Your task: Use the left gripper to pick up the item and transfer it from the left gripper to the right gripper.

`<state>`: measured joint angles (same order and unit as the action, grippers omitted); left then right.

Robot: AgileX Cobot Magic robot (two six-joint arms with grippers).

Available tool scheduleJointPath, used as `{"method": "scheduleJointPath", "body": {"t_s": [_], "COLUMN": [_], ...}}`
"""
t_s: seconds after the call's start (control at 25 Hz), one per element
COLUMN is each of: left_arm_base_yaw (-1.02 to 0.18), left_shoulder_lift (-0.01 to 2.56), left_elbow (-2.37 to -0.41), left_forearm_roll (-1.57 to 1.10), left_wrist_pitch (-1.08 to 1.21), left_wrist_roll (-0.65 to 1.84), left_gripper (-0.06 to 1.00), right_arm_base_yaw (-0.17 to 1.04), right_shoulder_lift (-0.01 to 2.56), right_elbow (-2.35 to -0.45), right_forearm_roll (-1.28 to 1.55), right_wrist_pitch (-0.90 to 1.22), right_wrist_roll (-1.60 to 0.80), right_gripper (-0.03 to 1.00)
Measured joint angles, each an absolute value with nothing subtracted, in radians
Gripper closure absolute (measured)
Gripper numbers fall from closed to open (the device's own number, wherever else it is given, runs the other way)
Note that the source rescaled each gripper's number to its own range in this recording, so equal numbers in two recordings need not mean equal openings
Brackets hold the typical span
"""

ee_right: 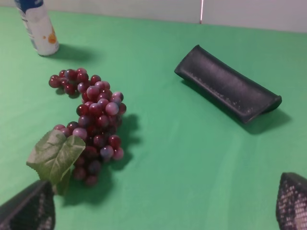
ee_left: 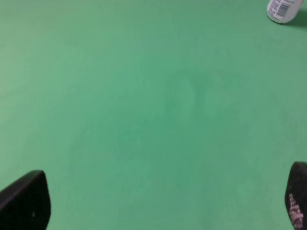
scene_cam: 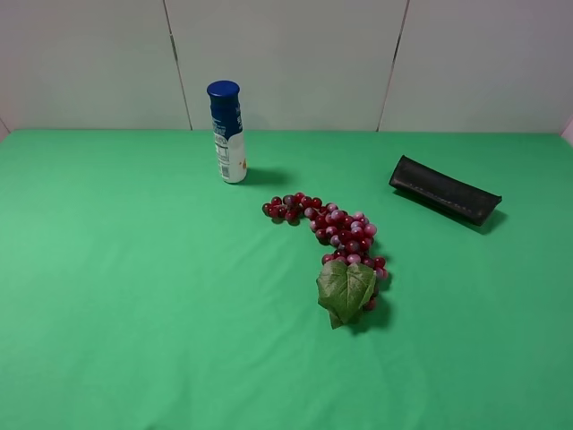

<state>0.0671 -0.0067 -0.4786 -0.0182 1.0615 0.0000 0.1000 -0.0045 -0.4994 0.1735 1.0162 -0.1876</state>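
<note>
Reaching across for the case (scene_cam: 444, 189) looks risky: it lies far right on the green cloth (scene_cam: 134, 313), past the grapes (scene_cam: 331, 228) and bottle (scene_cam: 227, 132), which a sweeping arm could knock. Left gripper (ee_left: 158, 203) and right gripper (ee_right: 163, 206) both hang spread wide, empty. Pale panelled wall (scene_cam: 286, 63) behind.

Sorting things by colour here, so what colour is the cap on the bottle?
Dark blue cap on the bottle, clearest in the exterior high view.

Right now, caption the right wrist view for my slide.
Black case lies untouched beside grape bunch on green cloth.
</note>
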Motion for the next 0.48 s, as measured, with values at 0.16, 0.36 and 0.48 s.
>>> {"method": "scheduleJointPath", "body": {"t_s": [0.16, 0.36, 0.48], "left_arm_base_yaw": [0.067, 0.067, 0.067], "left_shoulder_lift": [-0.007, -0.007, -0.007], "left_elbow": [-0.479, -0.479, -0.479], "left_forearm_roll": [-0.018, -0.018, -0.018], "left_wrist_pitch": [1.061, 1.061, 1.061], "left_wrist_roll": [0.000, 0.000, 0.000], "left_gripper": [-0.02, -0.02, -0.02], "right_arm_base_yaw": [0.100, 0.100, 0.100], "right_shoulder_lift": [-0.005, -0.005, -0.005], "right_elbow": [-0.499, -0.499, -0.499], "right_forearm_roll": [0.174, 0.174, 0.174], "right_wrist_pitch": [1.016, 1.016, 1.016], "right_wrist_roll": [-0.188, -0.188, -0.188], "right_gripper": [-0.03, -0.03, -0.03]}}
